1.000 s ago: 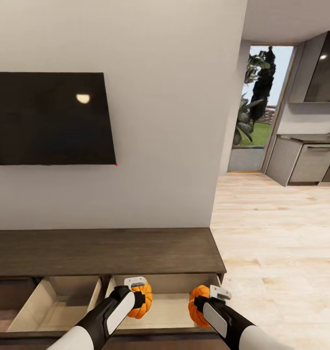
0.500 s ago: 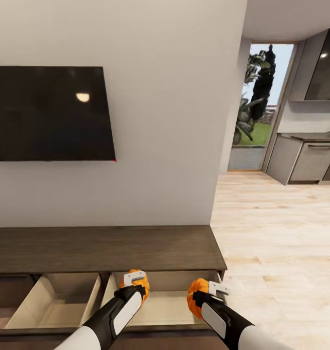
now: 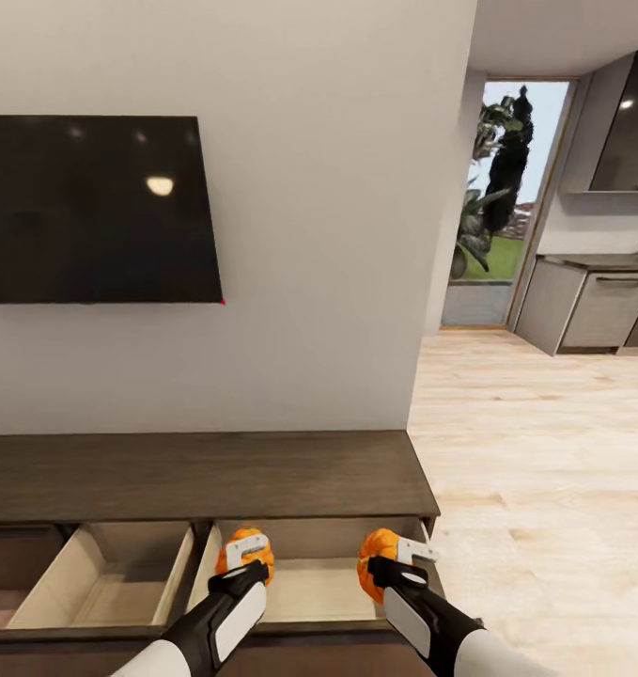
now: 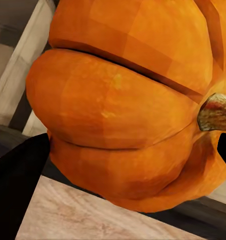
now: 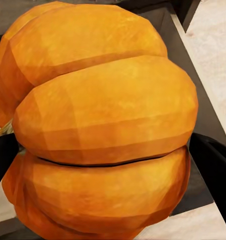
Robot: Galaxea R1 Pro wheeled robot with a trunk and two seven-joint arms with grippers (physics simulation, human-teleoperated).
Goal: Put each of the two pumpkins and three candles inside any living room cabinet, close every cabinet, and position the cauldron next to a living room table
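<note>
A robot stands facing a long, low, dark brown wooden cabinet (image 3: 206, 475) set against a pale wall, seen from the head camera. Two of the cabinet's drawers are pulled out toward the robot, showing pale beige insides: a left drawer (image 3: 102, 588) and a right drawer (image 3: 319, 583).

Both arms reach forward over the right drawer. The left gripper (image 3: 245, 557) is clamped around a small orange ribbed pumpkin (image 3: 243, 564), held over the drawer's left end. The right gripper (image 3: 394, 557) is clamped around a second pumpkin (image 3: 377, 564), held over the drawer's right end. The two pumpkins are apart, with bare drawer floor between them.

No brand, label or readable writing appears anywhere. A black television (image 3: 93, 209) hangs on the wall above the cabinet, its screen dark apart from a small reflected light.

To the right, light wood flooring (image 3: 544, 451) leads to a glass door (image 3: 502, 202) with greenery outside, and to grey kitchen units (image 3: 596, 310). These surroundings appear in the head view alone.

The left wrist camera adds close detail: the pumpkin (image 4: 128, 100) seen up close, with its short brownish stem (image 4: 216, 112) pointing sideways, and a dark finger (image 4: 20, 180) against its side. The right wrist camera shows the other pumpkin (image 5: 103, 125) pressed between dark fingers (image 5: 213, 165), with the cabinet's dark edge and pale floor behind it.
</note>
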